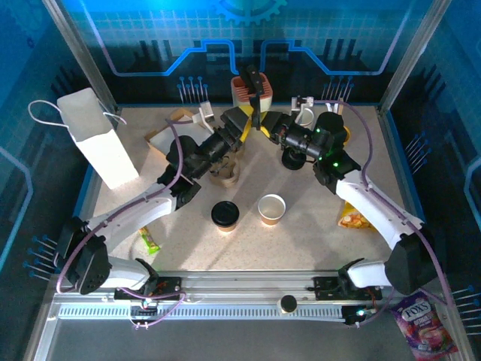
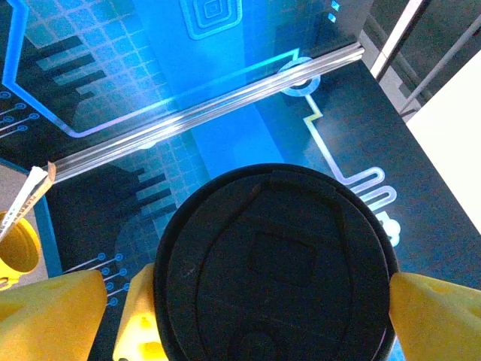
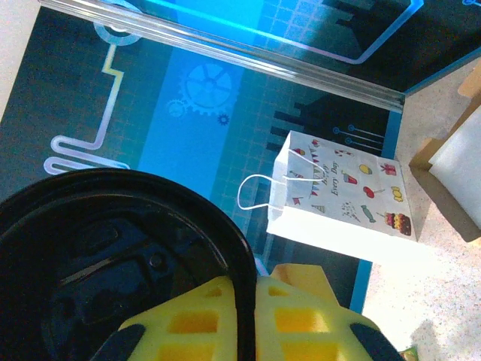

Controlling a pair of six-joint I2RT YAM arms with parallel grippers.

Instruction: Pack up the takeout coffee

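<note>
The right fingers [image 3: 297, 320] are pinching the rim of a black lid [image 3: 113, 263], while the left fingers [image 2: 432, 320] are standing wide on either side of it — whether they are pressing on it I cannot tell. Below both, nearer the arm bases, a lidded cup [image 1: 225, 215] is standing on the speckled worktop [image 1: 301, 248] beside an open cup [image 1: 271, 209], with bare room around them. A white bag [image 1: 98, 143] is standing by the left edge — blue lit panels are closing the rear.
</note>
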